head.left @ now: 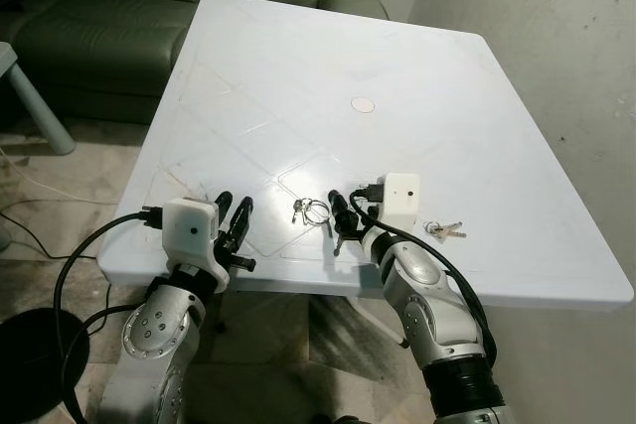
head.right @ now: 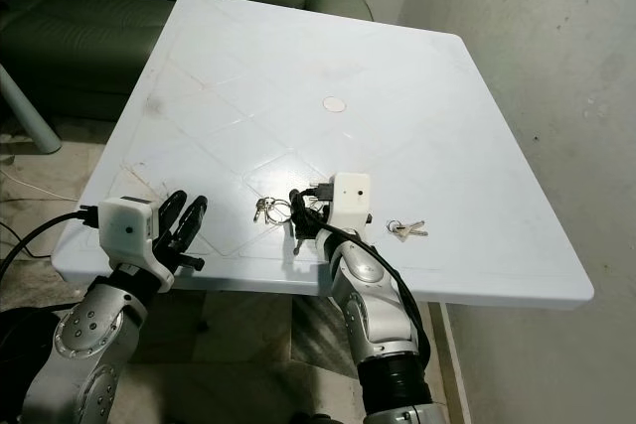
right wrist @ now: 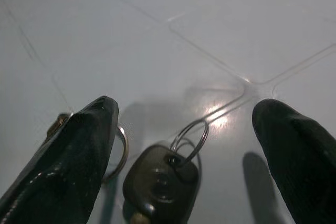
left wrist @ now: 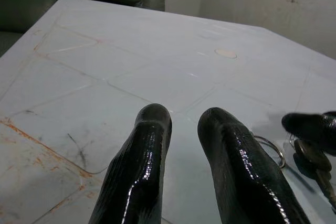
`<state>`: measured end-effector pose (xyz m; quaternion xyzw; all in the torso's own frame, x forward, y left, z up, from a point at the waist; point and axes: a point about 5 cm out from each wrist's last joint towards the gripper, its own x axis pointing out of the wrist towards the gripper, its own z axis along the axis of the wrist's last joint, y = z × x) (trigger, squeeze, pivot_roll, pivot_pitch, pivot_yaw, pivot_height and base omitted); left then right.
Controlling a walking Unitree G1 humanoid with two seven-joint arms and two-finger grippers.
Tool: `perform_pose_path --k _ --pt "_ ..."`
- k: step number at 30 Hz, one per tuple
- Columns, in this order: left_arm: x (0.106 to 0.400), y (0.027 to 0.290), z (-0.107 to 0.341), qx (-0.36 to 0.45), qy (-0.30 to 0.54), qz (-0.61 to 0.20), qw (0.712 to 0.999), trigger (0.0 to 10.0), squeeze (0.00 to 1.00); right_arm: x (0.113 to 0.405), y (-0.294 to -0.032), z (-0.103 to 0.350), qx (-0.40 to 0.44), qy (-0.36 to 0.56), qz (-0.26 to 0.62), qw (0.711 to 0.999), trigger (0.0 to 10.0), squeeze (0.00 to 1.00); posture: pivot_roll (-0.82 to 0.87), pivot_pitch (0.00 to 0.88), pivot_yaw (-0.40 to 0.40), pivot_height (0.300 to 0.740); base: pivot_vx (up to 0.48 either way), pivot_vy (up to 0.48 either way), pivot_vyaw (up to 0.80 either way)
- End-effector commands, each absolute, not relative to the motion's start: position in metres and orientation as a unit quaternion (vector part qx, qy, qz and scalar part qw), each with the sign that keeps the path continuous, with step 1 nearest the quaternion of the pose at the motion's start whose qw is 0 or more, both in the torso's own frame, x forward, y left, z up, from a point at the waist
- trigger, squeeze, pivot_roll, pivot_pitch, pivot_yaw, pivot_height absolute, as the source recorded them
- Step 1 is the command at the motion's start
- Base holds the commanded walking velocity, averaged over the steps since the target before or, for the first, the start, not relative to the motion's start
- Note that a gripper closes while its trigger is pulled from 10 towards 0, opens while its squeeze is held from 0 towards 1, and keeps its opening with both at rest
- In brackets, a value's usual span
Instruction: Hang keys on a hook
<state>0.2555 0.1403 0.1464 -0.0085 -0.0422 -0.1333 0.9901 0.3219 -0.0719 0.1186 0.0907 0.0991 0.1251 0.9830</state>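
Left arm: bent, raised at the table's near edge.
Left tool (head.left: 237, 217): fingers (left wrist: 142, 171) slightly parted, holding nothing.
Right arm: bent, reaching over the near edge.
Right tool (head.left: 336, 217): fingers (right wrist: 73, 166) spread wide, low over the table.

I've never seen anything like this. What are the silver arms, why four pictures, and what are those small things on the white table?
It is a humanoid robot. Two pictures come from cameras in its head, looking down; the other two from cameras on its wrists. Each arm ends in an end effector of two black fingers. On the white table lies a key bunch on rings, and a second set of keys farther right. The right end effector is open, its fingers either side of a dark key fob beside the bunch, gripping nothing yet. The left end effector hovers at the table's near edge, holding nothing. A green sofa stands behind.
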Motion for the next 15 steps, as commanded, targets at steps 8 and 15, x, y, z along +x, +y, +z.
perform_pose_path --k 8,15 --pt "0.2511 0.1371 0.1467 -0.007 -0.041 -0.134 0.990 10.0 0.00 0.3153 -0.0751 0.1069 0.081 0.123 0.130 0.980 0.0 0.00 0.06 0.153 -0.162 0.740 0.000 0.000 0.00" --pt "0.2523 0.1368 0.1469 -0.006 -0.042 -0.132 0.990 10.0 0.00 0.3154 -0.0756 0.1071 0.084 0.125 0.128 0.980 0.0 0.00 0.06 0.150 -0.164 0.740 0.000 0.000 0.00"
